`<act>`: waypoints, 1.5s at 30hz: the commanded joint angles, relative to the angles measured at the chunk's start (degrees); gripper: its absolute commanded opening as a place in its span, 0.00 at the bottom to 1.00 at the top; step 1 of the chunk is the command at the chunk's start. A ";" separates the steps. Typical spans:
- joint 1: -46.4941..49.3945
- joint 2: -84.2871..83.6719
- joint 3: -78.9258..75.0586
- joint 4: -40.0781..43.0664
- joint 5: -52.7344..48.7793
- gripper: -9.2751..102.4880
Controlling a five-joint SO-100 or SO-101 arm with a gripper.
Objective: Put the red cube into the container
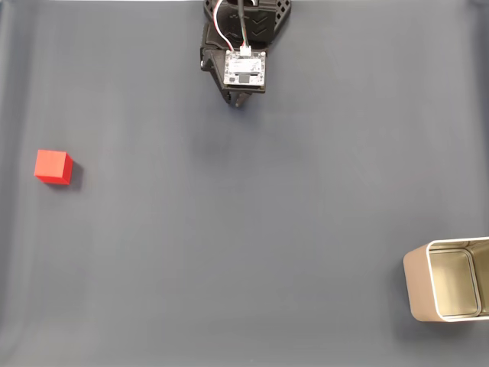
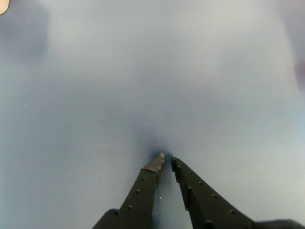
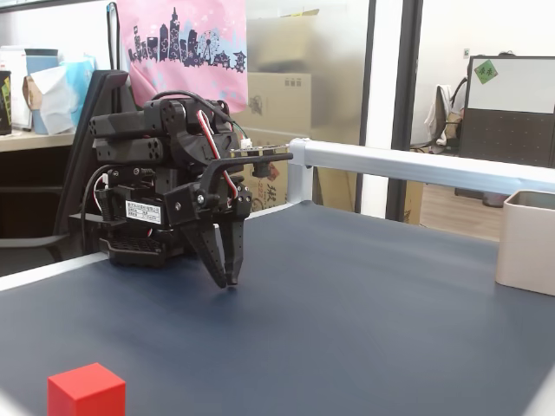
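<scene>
The red cube (image 1: 53, 167) rests on the dark mat at the far left of a fixed view from above, and at the bottom left of the side fixed view (image 3: 87, 392). The beige-gold container (image 1: 447, 281) stands open-topped at the lower right edge, seen at the right edge from the side (image 3: 527, 238). My gripper (image 1: 241, 100) hangs close to the arm's base at the top centre, far from both. Its black fingers (image 2: 167, 161) point down at the mat, tips nearly touching, with nothing between them. From the side the tips (image 3: 231, 282) hover just above the mat.
The arm's base (image 3: 139, 234) stands at the mat's back edge. A white metal rail (image 3: 416, 165) borders the table on the far side. Beyond it are cardboard boxes and office furniture.
</scene>
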 commanded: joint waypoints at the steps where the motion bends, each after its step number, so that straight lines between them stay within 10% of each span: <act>1: 0.26 4.22 0.62 0.62 -0.53 0.09; 45: -0.70 4.22 0.62 0.53 -0.70 0.08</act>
